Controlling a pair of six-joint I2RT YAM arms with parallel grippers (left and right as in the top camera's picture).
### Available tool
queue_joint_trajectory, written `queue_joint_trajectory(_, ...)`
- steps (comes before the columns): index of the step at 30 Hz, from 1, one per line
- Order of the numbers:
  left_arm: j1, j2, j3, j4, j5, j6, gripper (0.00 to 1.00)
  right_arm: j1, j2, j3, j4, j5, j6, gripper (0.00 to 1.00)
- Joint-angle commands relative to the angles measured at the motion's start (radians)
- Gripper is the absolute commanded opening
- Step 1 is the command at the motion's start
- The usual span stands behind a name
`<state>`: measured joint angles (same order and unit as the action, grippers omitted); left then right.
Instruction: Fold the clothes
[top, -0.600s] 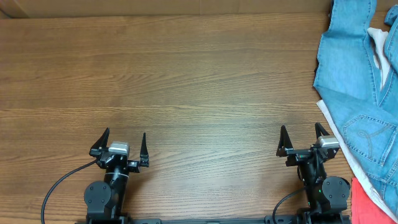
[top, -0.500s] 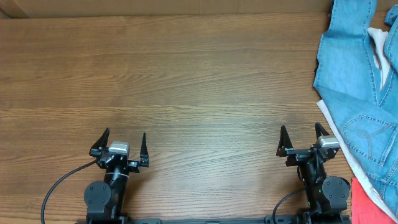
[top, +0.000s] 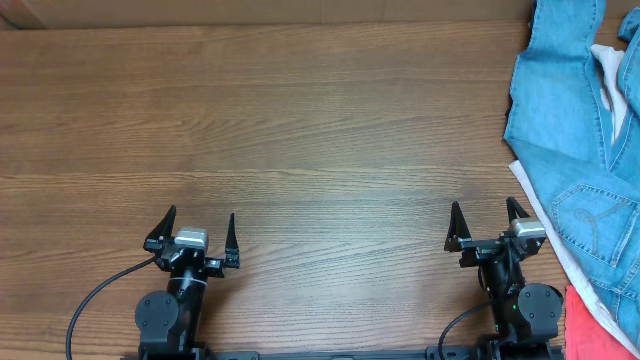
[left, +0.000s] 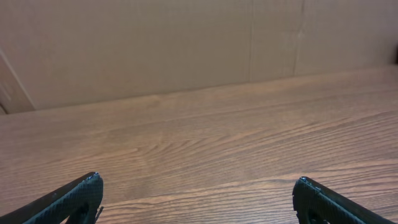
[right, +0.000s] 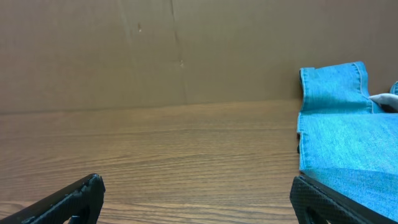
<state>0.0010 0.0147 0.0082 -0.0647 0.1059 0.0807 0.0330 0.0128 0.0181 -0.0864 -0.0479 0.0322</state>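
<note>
soft, even light covers the table (top: 320, 120), with a faint warm sheen on the wood in the left wrist view. the overhead view is sharp; both wrist views are slightly soft, the wall (left: 155, 50) hazy.

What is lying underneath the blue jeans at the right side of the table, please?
An off-white garment peeks out along the lower left edge of the jeans, and a red garment shows below that. How far either extends underneath is hidden by the denim.
</note>
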Motion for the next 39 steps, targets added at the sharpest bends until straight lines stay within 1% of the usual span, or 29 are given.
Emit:
queue_joint_trajectory(1, 0.006, -0.008, -0.003, 0.000, 0.018, -0.010, 1.00, -0.003, -0.009, -0.010, 0.006, -0.002, -0.003, 1.00)
queue_joint_trajectory(30, 0.006, -0.008, -0.003, 0.001, 0.022, -0.010, 1.00, -0.003, -0.009, -0.010, 0.007, -0.007, -0.002, 1.00)
queue_joint_trajectory(32, 0.006, -0.008, -0.003, 0.001, 0.023, -0.010, 1.00, -0.002, -0.009, -0.010, 0.010, -0.011, 0.023, 1.00)
queue_joint_trajectory(35, 0.006, -0.008, -0.003, 0.002, 0.023, -0.019, 1.00, -0.002, -0.009, -0.010, 0.006, -0.009, 0.104, 1.00)
queue_joint_trajectory(39, 0.006, -0.008, 0.000, -0.002, 0.023, -0.121, 1.00, -0.002, -0.009, -0.008, 0.005, -0.010, 0.167, 1.00)
